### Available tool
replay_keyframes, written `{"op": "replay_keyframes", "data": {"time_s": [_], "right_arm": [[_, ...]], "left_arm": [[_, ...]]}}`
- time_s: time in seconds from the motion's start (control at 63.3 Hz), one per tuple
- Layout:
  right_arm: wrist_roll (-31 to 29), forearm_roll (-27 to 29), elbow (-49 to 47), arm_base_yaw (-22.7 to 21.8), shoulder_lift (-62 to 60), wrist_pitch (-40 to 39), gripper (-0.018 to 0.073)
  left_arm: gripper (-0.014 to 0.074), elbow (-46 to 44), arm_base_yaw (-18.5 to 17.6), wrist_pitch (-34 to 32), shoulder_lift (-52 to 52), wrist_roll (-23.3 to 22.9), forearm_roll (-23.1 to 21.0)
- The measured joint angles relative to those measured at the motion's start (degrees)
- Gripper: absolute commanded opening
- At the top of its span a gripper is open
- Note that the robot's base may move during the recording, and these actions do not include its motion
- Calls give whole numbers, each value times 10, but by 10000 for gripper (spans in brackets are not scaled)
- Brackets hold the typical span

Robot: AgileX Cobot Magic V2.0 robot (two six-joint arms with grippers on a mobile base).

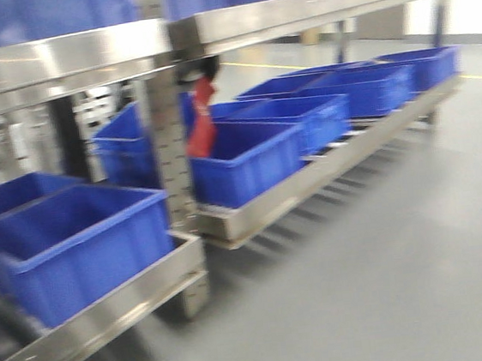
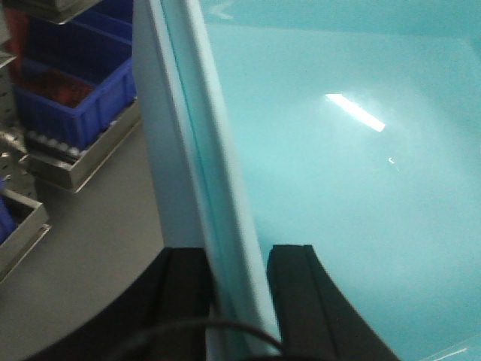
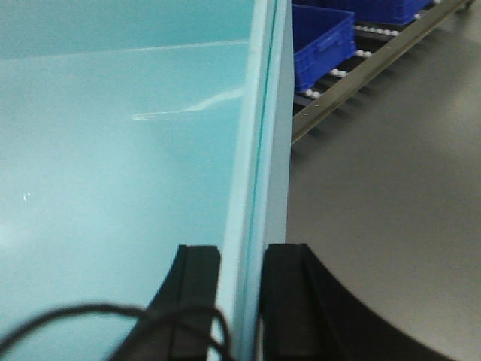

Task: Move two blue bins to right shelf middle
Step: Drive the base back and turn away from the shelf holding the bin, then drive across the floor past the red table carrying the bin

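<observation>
Both my grippers hold one bin that looks pale cyan in the wrist views. My left gripper (image 2: 237, 259) is shut on its left wall (image 2: 192, 150), one finger outside and one inside. My right gripper (image 3: 242, 259) is shut on its right wall (image 3: 263, 135) in the same way. The bin's inside (image 2: 338, 188) fills most of both wrist views. The steel rack (image 1: 317, 4), with shiny front rails and a punched grey upright (image 1: 166, 128), stands ahead in the blurred front view. The held bin and both grippers are out of the front view.
Several dark blue bins (image 1: 247, 158) sit in a row on the rack's bottom level, with more (image 1: 66, 242) on the near left section. A red object (image 1: 202, 120) hangs by the upright. Grey floor (image 1: 386, 251) lies to the right. Blue bins on rollers (image 3: 323, 45) show beside the held bin.
</observation>
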Motion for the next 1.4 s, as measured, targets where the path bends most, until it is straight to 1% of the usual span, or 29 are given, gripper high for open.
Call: {"op": "replay_keyframes", "data": {"time_s": [1.405], "right_arm": [[0,0,0,0,0,0,-154]], "left_arm": [[-111,0,0,0,0,0,0]]}}
